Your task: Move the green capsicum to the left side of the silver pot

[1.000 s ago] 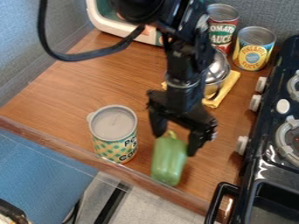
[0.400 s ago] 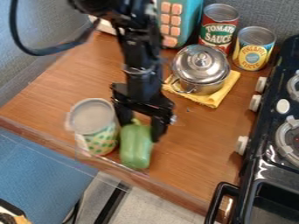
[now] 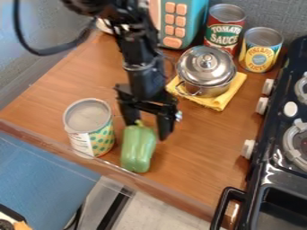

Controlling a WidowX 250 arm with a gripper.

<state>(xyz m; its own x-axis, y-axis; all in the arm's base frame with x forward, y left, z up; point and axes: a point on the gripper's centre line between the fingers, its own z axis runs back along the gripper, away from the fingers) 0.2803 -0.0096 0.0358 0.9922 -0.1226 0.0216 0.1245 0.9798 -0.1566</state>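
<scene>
The green capsicum (image 3: pixel 137 150) is seen near the edge of the wooden counter (image 3: pixel 201 148), beside a dotted can (image 3: pixel 99 139). Its stem end is straddled by the wide-spread gripper (image 3: pixel 146 130). Farther back, the lidded silver pot (image 3: pixel 207 74) is supported by a yellow cloth (image 3: pixel 217 102).

Open counter (image 3: pixel 66 85) spreads left of the pot (image 3: pixel 207 72), beyond the arm (image 3: pixel 142 78), and also in front of the pot. The red can (image 3: pixel 224 31) and yellow can (image 3: pixel 260 50) block the way behind it, the teal box (image 3: pixel 178 22) behind-left. A strip separates it from the stove (image 3: pixel 273 155) on the right; the tin (image 3: pixel 90 130) and capsicum (image 3: pixel 137 150) stand front-left.
</scene>
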